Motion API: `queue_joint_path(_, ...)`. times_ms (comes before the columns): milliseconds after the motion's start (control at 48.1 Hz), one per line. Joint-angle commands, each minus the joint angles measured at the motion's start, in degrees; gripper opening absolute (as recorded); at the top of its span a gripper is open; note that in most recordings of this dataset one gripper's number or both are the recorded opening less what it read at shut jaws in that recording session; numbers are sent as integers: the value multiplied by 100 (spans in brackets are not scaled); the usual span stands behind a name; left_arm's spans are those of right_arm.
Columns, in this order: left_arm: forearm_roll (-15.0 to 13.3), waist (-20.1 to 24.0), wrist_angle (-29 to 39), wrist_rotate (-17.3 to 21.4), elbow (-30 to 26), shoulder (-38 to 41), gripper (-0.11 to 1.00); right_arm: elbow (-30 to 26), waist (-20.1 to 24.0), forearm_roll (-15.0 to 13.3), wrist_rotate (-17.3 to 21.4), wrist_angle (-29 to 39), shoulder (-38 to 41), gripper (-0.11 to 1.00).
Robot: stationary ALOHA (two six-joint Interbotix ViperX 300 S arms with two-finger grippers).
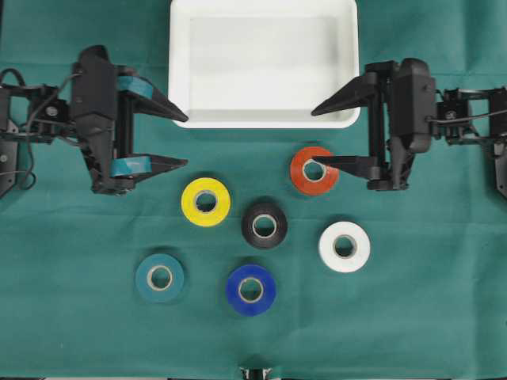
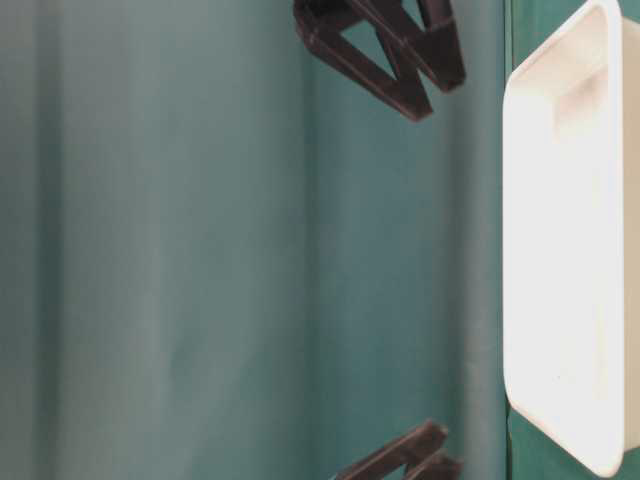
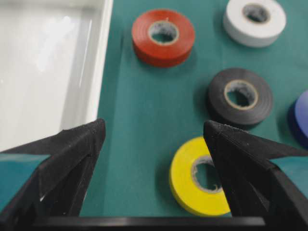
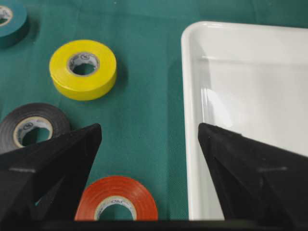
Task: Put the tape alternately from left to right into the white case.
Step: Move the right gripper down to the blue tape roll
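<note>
With both the left gripper (image 1: pixel 184 139) and right gripper (image 1: pixel 314 137) spread wide and empty, the right gripper's lower finger, over the red roll (image 1: pixel 314 170) at the white case's (image 1: pixel 181 79) five o'clock, hangs well clear of it.

Green cloth (image 1: pixel 412 317) covering the whole work surface, seen from overhead as a flat, matte sheet reaching every edge of the view; faint straight creases run across it, most plainly in the lower half. In the table-level view the same cloth (image 2: pixel 180 250) fills the left and middle of the picture, blurred, with soft bands of lighter and darker green; in both wrist views it forms the ground, dark green and finely woven (image 3: pixel 144 120) (image 4: pixel 144 96). A small dark fitting (image 1: pixel 255 372) shows at the middle of the lower edge overhead; its nature cannot be told.
</note>
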Motion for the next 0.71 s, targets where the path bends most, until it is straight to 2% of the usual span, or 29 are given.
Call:
queue_joint_path(0, -9, -9, 79, 18, -246, 97, 95, -185, 0, -9, 9, -18, 88, 86)
queue_joint_path(457, -9, -9, 114, 18, -281, 308, 95, -316, 0, -18, 18, -18, 299, 86)
queue_joint_path(686, -9, -9, 123, 18, -299, 299, 95, -325, 167, -18, 26, -18, 299, 86)
